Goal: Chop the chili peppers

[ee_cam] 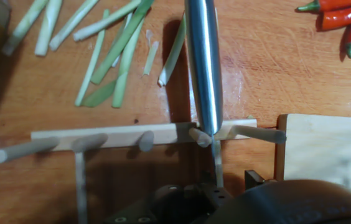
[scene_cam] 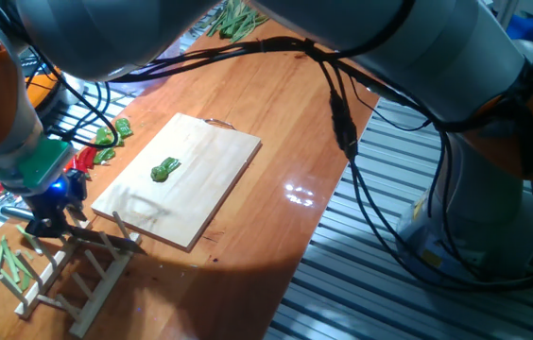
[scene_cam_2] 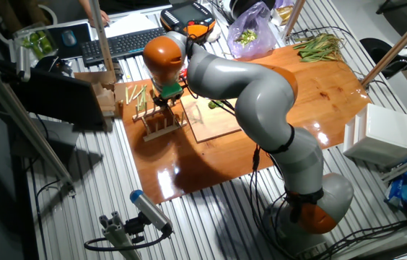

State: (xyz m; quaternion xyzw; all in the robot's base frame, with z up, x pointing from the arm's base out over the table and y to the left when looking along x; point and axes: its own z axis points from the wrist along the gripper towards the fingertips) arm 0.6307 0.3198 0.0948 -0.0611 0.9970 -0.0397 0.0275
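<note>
A small bright-green curled chili pepper (scene_cam: 164, 169) lies whole on the pale wooden cutting board (scene_cam: 200, 161); it also shows in the other fixed view (scene_cam_2: 216, 104). My gripper (scene_cam: 59, 225) hangs over the wooden peg rack (scene_cam: 77, 269), left of the board and well away from the pepper. In the hand view my gripper (ee_cam: 216, 186) is part open around a knife (ee_cam: 203, 68). Its steel handle points away from me and crosses the rack's rail (ee_cam: 119, 134) between two pegs. My fingertips are hidden in shadow.
Red chilies (ee_cam: 343, 15) and green pepper pieces (scene_cam: 111, 137) lie left of the board. Pale-green stalk strips (ee_cam: 113, 50) lie beyond the rack. A bunch of green stalks (scene_cam: 233, 19) lies at the table's far end. The board's corner (ee_cam: 325, 149) is right of the rack.
</note>
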